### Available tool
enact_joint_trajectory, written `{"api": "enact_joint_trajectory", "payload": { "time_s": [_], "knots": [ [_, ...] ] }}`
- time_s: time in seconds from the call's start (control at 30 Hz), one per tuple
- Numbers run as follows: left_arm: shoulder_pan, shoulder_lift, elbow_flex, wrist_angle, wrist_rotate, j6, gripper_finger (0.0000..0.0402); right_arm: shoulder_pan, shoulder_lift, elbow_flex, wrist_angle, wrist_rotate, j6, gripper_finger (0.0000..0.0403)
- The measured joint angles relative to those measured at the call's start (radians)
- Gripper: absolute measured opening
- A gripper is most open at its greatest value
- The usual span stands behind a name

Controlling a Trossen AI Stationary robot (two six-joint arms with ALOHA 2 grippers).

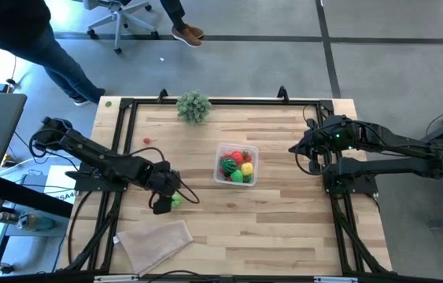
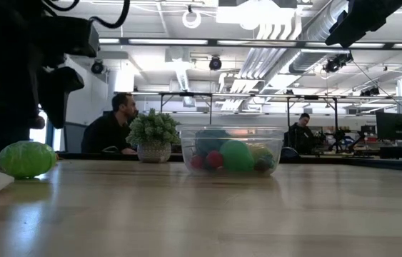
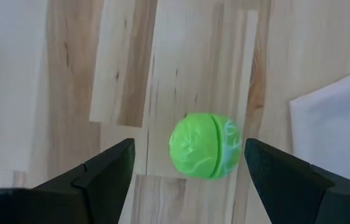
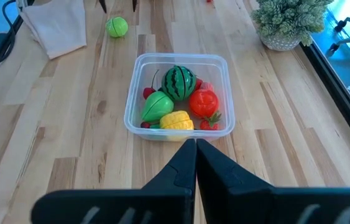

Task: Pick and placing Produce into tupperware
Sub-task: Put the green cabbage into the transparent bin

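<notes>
While my left gripper (image 3: 187,180) hovers spread, round bright-green toy cabbage ball (image 3: 204,145) lies between fingers, ungripped; right gripper (image 4: 196,163) closed.

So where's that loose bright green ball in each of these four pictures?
High view: green ball lower left, under the left gripper.
Low view: far left on the table.
Left wrist view: centre, between open fingers.
Right wrist view: top left.
Shared landmark: beige cloth beside it.

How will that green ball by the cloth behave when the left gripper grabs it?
The green ball looks round and smooth, so it may roll if nudged. Its seam suggests hollow plastic, probably light. The left gripper, open around it, should centre it.
</notes>
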Motion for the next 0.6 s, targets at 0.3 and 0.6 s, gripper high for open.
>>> {"api": "enact_joint_trajectory", "payload": {
  "time_s": [0.3,0.6],
  "knots": [
    [0.000,0.072,0.000,0.020,0.032,0.000,0.0294,0.000,0.000,0.000,0.000,0.000,0.000,0.0002],
    [-0.007,0.138,0.000,0.048,0.098,-0.005,0.0294,0.000,0.000,0.000,0.000,0.000,0.000,0.0002]
  ]
}}
